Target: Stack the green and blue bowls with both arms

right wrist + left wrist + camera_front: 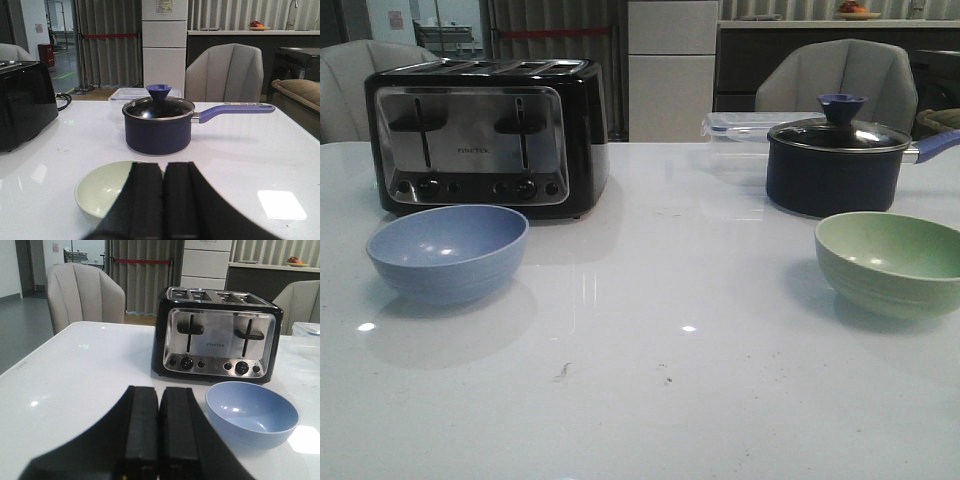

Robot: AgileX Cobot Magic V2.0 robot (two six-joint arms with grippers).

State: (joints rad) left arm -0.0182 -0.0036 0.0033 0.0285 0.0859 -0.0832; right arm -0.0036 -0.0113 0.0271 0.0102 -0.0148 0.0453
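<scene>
The blue bowl [448, 250] stands upright and empty on the white table at the left, in front of the toaster. It also shows in the left wrist view [252, 414]. The green bowl [890, 262] stands upright and empty at the right, in front of the navy pot. In the right wrist view the green bowl [102, 192] is partly hidden behind the fingers. My left gripper [159, 395] is shut and empty, short of the blue bowl and to its side. My right gripper [164, 170] is shut and empty, well short of the green bowl. Neither arm shows in the front view.
A black and steel toaster [485, 135] stands at the back left. A dark navy pot [838, 162] with a glass lid and a long handle stands at the back right, a clear plastic box [745, 126] behind it. Grey chairs stand beyond the table's far edge.
</scene>
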